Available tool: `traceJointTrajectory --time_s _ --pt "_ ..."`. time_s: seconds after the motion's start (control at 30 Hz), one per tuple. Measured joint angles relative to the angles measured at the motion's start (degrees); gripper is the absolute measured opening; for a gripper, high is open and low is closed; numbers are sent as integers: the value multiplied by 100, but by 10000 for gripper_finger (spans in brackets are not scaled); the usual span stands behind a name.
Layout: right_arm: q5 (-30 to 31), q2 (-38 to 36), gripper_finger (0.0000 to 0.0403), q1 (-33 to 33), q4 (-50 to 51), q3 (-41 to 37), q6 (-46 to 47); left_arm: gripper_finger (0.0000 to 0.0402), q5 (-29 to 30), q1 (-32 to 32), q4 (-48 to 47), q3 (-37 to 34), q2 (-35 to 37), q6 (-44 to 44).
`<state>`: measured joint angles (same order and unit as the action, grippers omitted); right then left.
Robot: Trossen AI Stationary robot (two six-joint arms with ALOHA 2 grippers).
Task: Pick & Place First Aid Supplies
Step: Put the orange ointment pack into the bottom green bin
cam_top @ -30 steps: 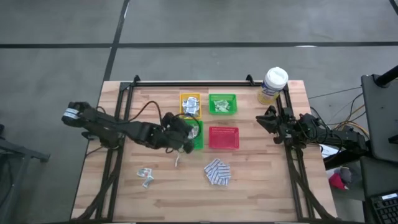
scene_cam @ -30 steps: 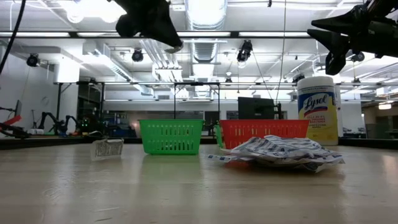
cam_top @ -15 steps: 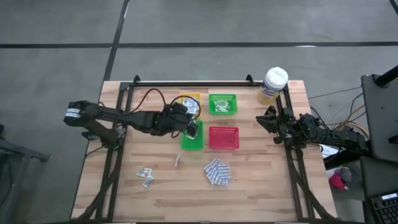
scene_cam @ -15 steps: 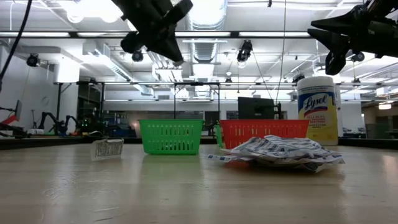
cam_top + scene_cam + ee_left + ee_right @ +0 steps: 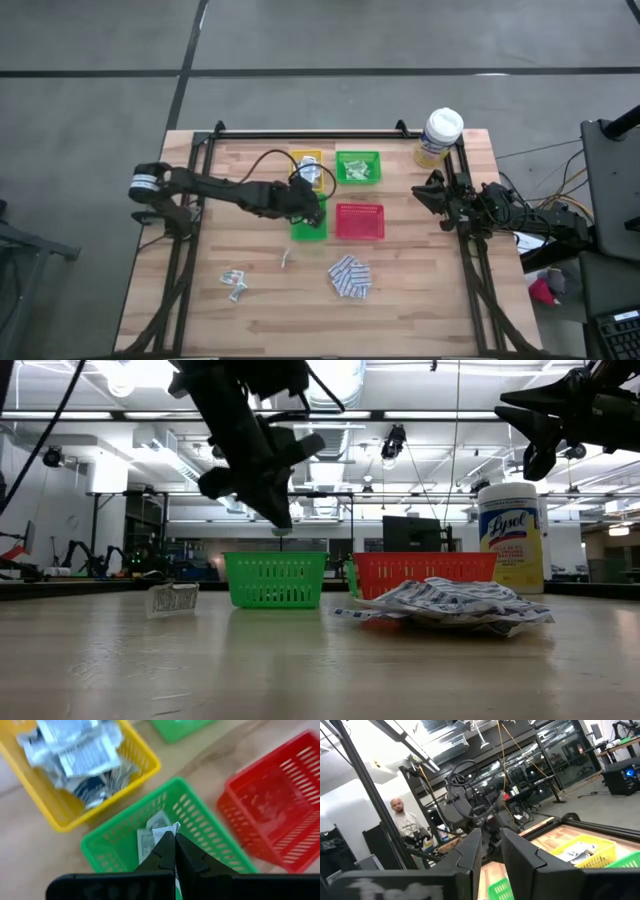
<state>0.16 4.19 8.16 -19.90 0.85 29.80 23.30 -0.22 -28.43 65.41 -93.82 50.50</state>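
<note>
Left gripper [image 5: 174, 834] pinched tight on a white strip [image 5: 167, 829] over the nearer green tray [image 5: 309, 222], mid-table. Right gripper [image 5: 430, 192] hovers at the table's right edge, fingers slightly apart, empty. Blue-and-white pads [image 5: 350, 277] piled toward the front edge.

Wooden surface [image 5: 200, 320]. Bears yellow tray [image 5: 303, 160], two green trays [image 5: 357, 167] [image 5: 309, 228], red tray [image 5: 359, 221], canister [image 5: 438, 136]. Loose packets: pile [image 5: 350, 276], pair [image 5: 235, 283], single strip [image 5: 285, 259].

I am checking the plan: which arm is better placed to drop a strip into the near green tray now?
Left. The left gripper is shut on a thin strip directly above the near green tray. The right gripper waits at the table's right edge.
</note>
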Motion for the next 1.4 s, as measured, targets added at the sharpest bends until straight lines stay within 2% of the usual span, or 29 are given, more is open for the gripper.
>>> traceJointTrajectory --time_s 0.53,0.93,1.03,1.27,1.4 --pt "-2 0 80 0 0 1 19 0 -501 54 -42 -1 -871 515" --pt "-2 0 69 -1 0 2 26 2 -547 61 -18 47 -912 337" --pt "-2 0 68 0 0 0 26 21 -546 61 -4 46 -910 200" --pt "-2 0 77 1 0 0 24 101 -547 63 11 46 -899 55" --pt "-2 0 81 -1 0 0 24 132 -547 65 -102 106 -765 55"
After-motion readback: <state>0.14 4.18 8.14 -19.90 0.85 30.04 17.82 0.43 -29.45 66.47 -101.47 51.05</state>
